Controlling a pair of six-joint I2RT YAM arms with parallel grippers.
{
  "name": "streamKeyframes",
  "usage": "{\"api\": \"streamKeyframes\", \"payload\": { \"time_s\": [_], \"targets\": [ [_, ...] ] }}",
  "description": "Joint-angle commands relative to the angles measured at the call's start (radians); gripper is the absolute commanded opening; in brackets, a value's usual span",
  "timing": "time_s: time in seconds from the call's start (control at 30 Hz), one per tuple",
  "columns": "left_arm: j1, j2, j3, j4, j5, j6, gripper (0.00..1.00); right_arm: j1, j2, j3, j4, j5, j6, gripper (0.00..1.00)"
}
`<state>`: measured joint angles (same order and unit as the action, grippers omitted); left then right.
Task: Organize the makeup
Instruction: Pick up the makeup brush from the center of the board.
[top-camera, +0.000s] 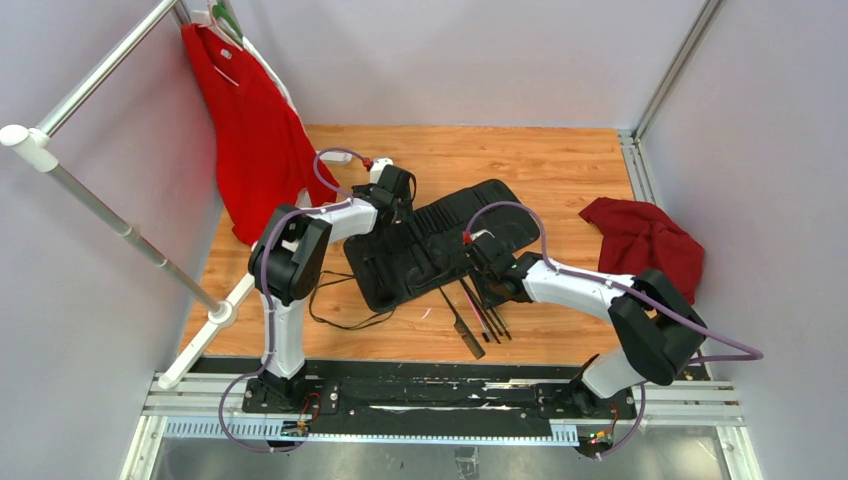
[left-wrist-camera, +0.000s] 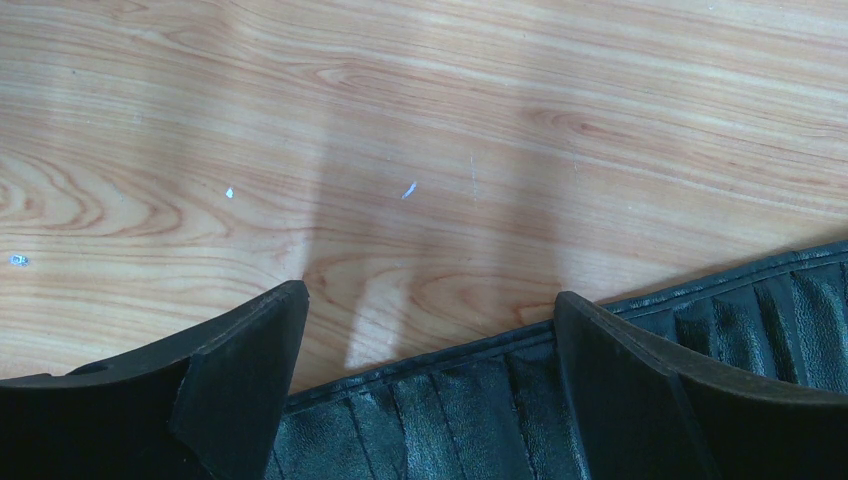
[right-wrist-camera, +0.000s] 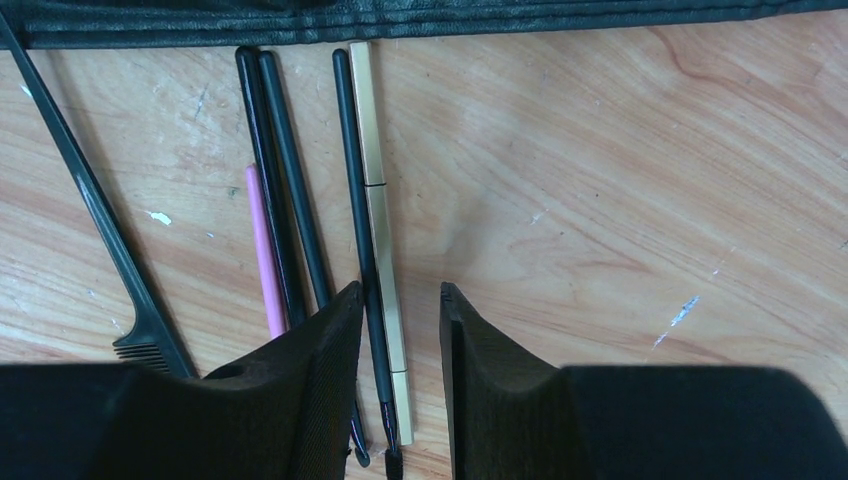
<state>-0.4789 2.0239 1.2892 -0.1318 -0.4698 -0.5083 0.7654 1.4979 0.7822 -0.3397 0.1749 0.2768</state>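
My right gripper (right-wrist-camera: 398, 292) hangs low over the worktop (right-wrist-camera: 620, 200), jaws part-way apart and clamping nothing; 1 thin black brush (right-wrist-camera: 352, 170) and 1 gold pencil (right-wrist-camera: 369, 130) lie loose in the gap; to their left lie 2 black handles (right-wrist-camera: 292, 180), 1 pink stick (right-wrist-camera: 262, 240) and 1 comb (right-wrist-camera: 150, 340), side by side, far ends at the near edge of the case (right-wrist-camera: 400, 15), toward the middle of the worktop's front edge; my left gripper (left-wrist-camera: 430, 295) stands wide, empty, over an edge of the case.
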Motion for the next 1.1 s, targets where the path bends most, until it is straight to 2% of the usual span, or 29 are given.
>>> {"api": "streamKeyframes", "payload": {
  "time_s": [0.0, 0.4, 1.07],
  "targets": [
    [0.002, 0.012, -0.044, -0.105, 0.003, 0.027, 0.98, -0.025, 0.03, -0.018, -0.024, 0.043, 0.023, 0.34],
    [0.003, 0.012, -0.043, -0.106, 0.002, 0.026, 0.98, -0.021, -0.086, -0.016, -0.029, 0.031, 0.008, 0.37],
    [0.003, 0.012, -0.042, -0.106, 0.003, 0.028, 0.98, -0.024, -0.036, 0.005, -0.042, 0.059, -0.002, 0.36]
  ]
}}
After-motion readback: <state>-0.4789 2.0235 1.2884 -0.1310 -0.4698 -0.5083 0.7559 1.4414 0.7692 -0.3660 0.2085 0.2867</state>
